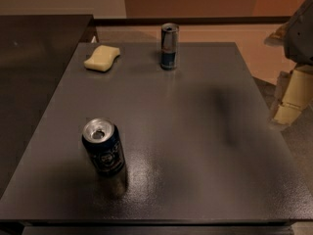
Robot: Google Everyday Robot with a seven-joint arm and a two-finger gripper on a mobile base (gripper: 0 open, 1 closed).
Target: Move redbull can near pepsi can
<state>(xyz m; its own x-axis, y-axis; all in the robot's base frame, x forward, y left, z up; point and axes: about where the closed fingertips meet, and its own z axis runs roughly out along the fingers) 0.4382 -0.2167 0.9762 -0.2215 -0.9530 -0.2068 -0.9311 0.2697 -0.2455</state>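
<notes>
Seemingly gripper (291, 102) beside table (195, 131) right edge, well apart from redbull can (169, 48).

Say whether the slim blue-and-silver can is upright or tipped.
Upright: the redbull can stands with its silver top up. The gripper is beyond the grey table's right edge.

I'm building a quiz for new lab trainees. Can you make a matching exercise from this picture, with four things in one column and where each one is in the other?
Things:
1. redbull can
2. pepsi can
3. sponge
4. claw

Places:
A. near left part of the table
B. beyond the table's right edge
C. middle of the far edge
D. far left corner

Pairs: 1-C, 2-A, 3-D, 4-B
</notes>
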